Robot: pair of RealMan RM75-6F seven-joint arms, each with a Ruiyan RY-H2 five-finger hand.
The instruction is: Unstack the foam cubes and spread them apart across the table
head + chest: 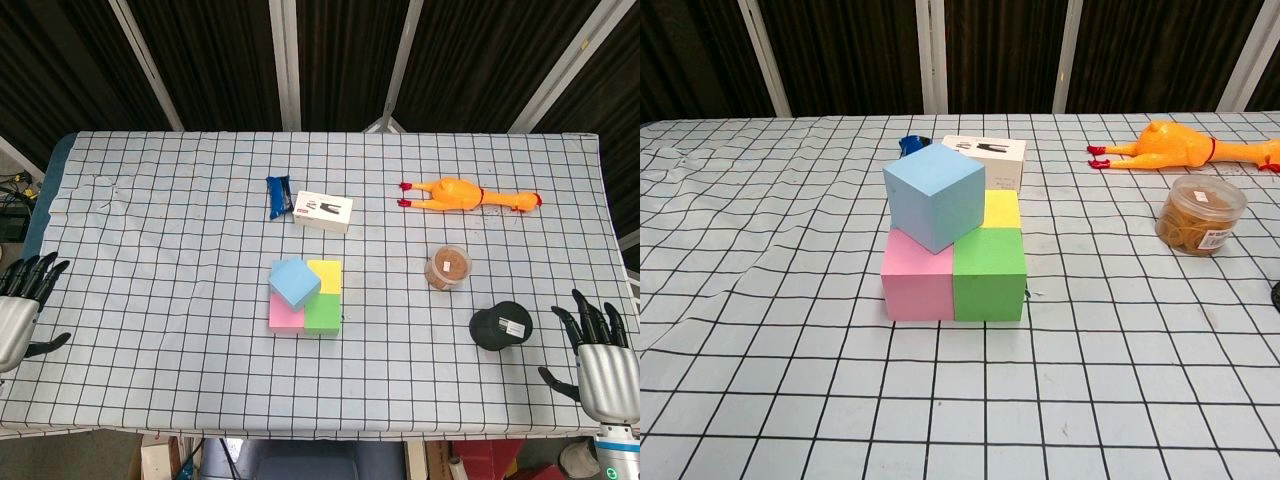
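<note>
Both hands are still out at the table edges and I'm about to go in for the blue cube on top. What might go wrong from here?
1. The blue cube sits turned, resting mostly on the cube behind the pink one, overhanging its corners. A sideways nudge could tip it off.
2. The pink, green cube and yellow cube touch each other, so fingers have little room to get between them.
3. The white box lies close behind the stack; a pushed cube may hit it.
4. The right hand must pass the black disc.

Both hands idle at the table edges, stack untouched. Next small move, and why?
Probably bring the left hand in toward the blue cube to lift it off. It sits tilted mostly on top of the cube behind the pink one, beside the green cube and yellow cube. Both hands are open; the right hand is farther away.
</note>
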